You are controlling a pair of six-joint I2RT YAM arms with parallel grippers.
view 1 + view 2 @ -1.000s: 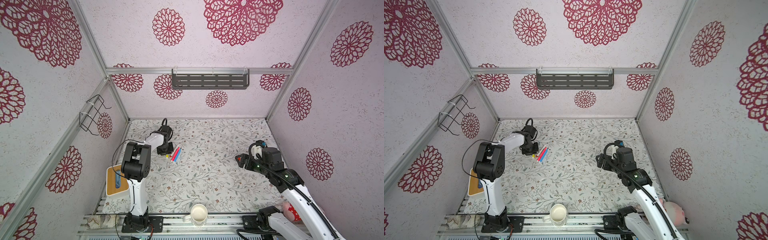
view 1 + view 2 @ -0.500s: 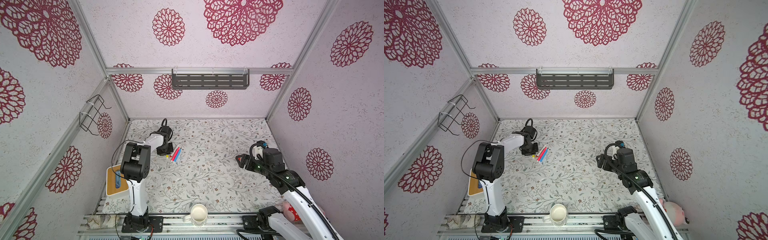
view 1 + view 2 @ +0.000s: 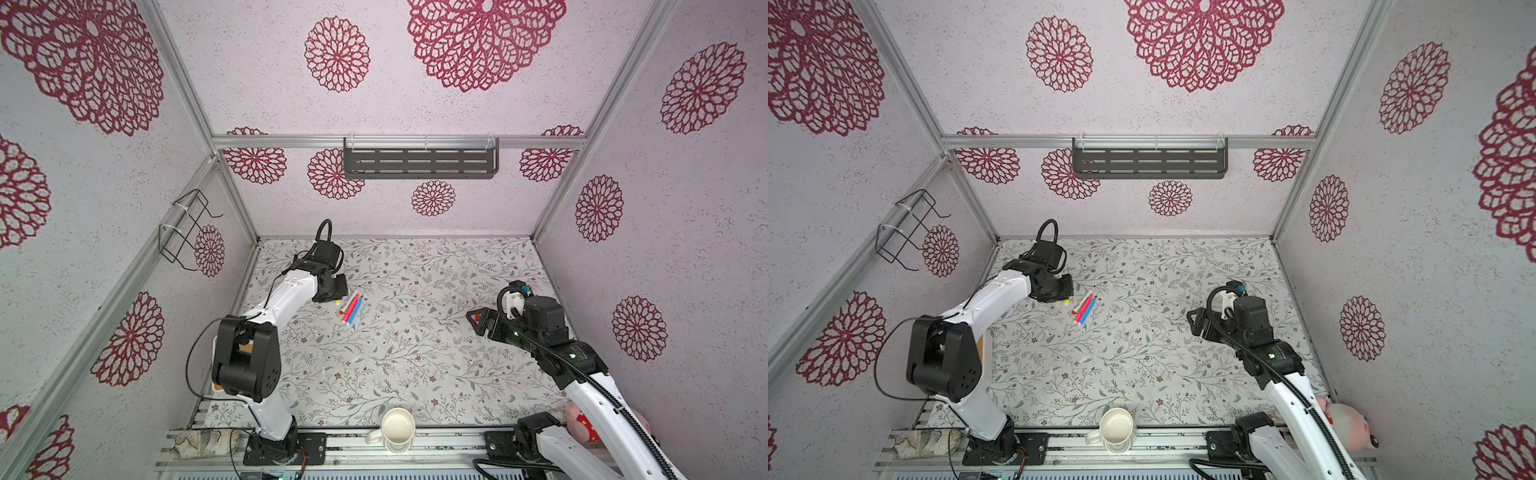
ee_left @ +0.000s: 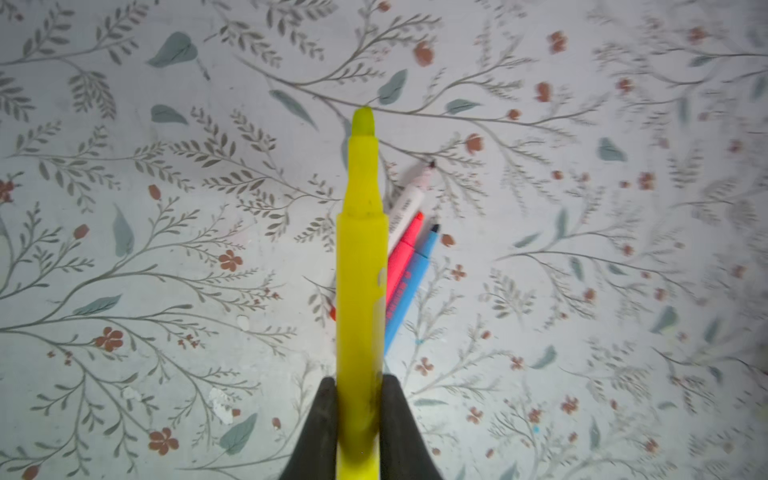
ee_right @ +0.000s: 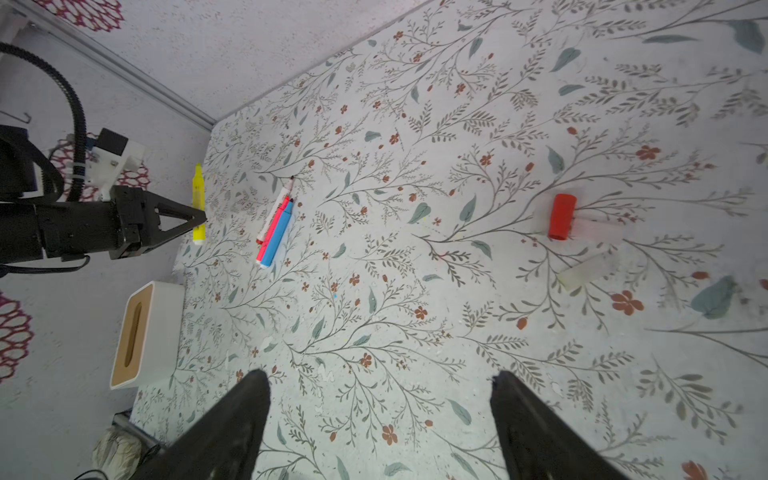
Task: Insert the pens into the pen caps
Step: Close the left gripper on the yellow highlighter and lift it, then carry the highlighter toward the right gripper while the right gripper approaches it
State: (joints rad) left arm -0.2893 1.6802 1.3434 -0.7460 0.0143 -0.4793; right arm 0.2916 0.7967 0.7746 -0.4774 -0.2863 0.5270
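Note:
My left gripper [image 4: 359, 386] is shut on the yellow pen [image 4: 360, 270], whose uncapped tip points away from the jaws; in both top views it shows as a yellow speck under the gripper [image 3: 338, 300] [image 3: 1066, 299]. Beside it on the mat lie the white-and-red pen [image 4: 409, 203], the pink pen [image 4: 401, 257] and the blue pen [image 4: 411, 286], bunched together [image 3: 351, 311] [image 3: 1084, 311]. A red pen cap [image 5: 562, 216] and two clear pen caps [image 5: 600, 227] [image 5: 588, 270] lie ahead of my right gripper [image 5: 380, 382], which hangs open and empty [image 3: 474, 319] [image 3: 1194, 323].
A white box with a wooden slotted top [image 5: 145, 332] stands at the left wall. A cream mug [image 3: 397, 426] sits at the front edge, a pink plush toy [image 3: 577, 419] at the front right. A dark shelf [image 3: 419, 164] and wire rack [image 3: 187, 226] hang on the walls.
The left jaws have closed the last bit onto the yellow pen. The right gripper has edged slightly left and stays open.

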